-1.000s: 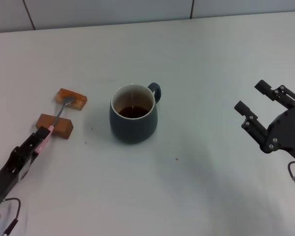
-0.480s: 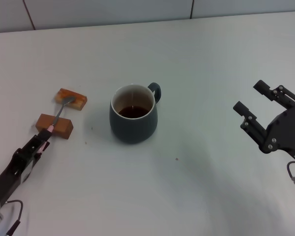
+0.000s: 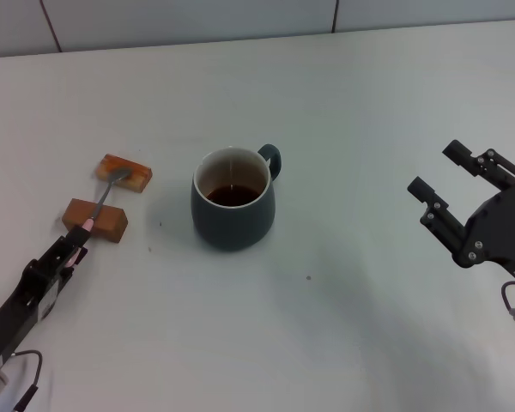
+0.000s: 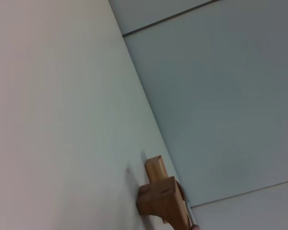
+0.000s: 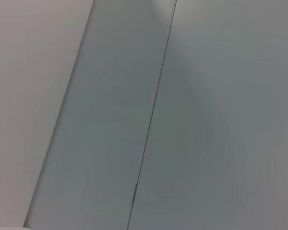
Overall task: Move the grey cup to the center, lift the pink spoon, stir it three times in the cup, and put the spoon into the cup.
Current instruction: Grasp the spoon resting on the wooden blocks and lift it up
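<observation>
The pink spoon [image 3: 101, 202], a slim thing with a silver metal bowl and a light pink handle, lies bridged across two brown wooden blocks [image 3: 110, 196] at the counter's left side; its bowl rests on the far block, its handle end overhangs the near one and points diagonally down-left toward your left hand [image 3: 71, 249]; so the long axis runs from the far block toward that hand, and the left arm is plainly the nearer one. Your left hand sits at the handle tip; you cannot tell from here whether its fingers have closed on it. The rounded dark blue-grey ceramic cup [image 3: 233, 209], holding dark brown liquid, stands near the middle of the white counter [image 3: 352, 129], just right of the blocks; nothing lies between spoon and cup. Your right hand [image 3: 453, 190] hovers well apart on the right, fingers spread, holding nothing.
</observation>
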Action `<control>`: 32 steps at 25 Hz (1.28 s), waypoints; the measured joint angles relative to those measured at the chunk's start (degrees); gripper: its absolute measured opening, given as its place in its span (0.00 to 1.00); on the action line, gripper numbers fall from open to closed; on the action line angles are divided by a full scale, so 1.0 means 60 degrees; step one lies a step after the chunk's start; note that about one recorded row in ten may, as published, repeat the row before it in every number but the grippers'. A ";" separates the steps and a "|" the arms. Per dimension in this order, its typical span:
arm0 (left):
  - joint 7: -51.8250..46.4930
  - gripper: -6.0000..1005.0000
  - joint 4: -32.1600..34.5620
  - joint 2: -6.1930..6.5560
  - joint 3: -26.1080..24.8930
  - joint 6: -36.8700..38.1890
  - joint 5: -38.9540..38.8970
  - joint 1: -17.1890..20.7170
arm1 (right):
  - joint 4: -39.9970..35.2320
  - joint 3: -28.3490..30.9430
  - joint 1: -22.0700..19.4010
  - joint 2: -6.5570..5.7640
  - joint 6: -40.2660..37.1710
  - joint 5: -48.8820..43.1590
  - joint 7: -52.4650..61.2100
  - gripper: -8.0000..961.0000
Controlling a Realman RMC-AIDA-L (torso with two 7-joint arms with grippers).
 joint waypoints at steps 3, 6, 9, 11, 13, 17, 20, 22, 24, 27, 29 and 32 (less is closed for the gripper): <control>0.0000 0.44 -0.0007 0.0000 -0.0003 0.0000 -0.0001 -0.0027 | 0.0001 0.0000 0.0000 -0.0003 0.0001 0.0000 0.0000 0.56; 0.0009 0.43 -0.0067 0.0000 -0.0005 0.0000 0.0000 -0.0048 | 0.0000 0.0000 0.0000 -0.0003 0.0006 0.0000 0.0000 0.55; 0.0010 0.38 -0.0084 0.0000 -0.0005 -0.0002 -0.0001 -0.0053 | 0.0000 0.0000 0.0000 -0.0003 0.0018 0.0000 0.0000 0.55; 0.0006 0.36 -0.0086 0.0000 -0.0005 -0.0011 -0.0001 -0.0053 | 0.0001 -0.0002 0.0000 -0.0003 0.0031 0.0000 0.0000 0.55; 0.0000 0.36 -0.0087 0.0000 -0.0005 -0.0021 -0.0001 -0.0051 | 0.0000 -0.0008 0.0004 -0.0003 0.0048 0.0000 0.0000 0.55; 0.0000 0.35 -0.0093 0.0000 -0.0005 -0.0102 -0.0001 -0.0051 | 0.0000 -0.0012 0.0018 -0.0003 0.0059 0.0000 0.0000 0.55; 0.0000 0.35 -0.0112 0.0001 -0.0013 -0.0197 -0.0001 -0.0058 | 0.0001 -0.0015 0.0029 -0.0003 0.0064 0.0000 0.0000 0.55; -0.0003 0.35 -0.0130 0.0000 -0.0022 -0.0254 -0.0009 -0.0090 | 0.0001 -0.0015 0.0032 -0.0003 0.0072 0.0000 0.0000 0.55; -0.0008 0.31 -0.0165 -0.0005 -0.0042 -0.0328 -0.0019 -0.0110 | 0.0001 -0.0016 0.0031 -0.0003 0.0078 0.0000 0.0000 0.55; -0.0011 0.26 -0.0211 -0.0004 -0.0123 -0.0364 -0.0009 -0.0110 | 0.0000 -0.0016 0.0026 -0.0003 0.0078 0.0000 0.0001 0.56; -0.0008 0.22 -0.0210 0.0008 -0.0195 -0.0372 -0.0011 -0.0095 | 0.0000 -0.0015 0.0020 -0.0003 0.0078 0.0000 0.0000 0.55; 0.0008 0.17 -0.0206 0.0022 -0.0210 -0.0354 0.0006 -0.0100 | 0.0000 -0.0015 0.0017 -0.0003 0.0078 0.0000 0.0000 0.55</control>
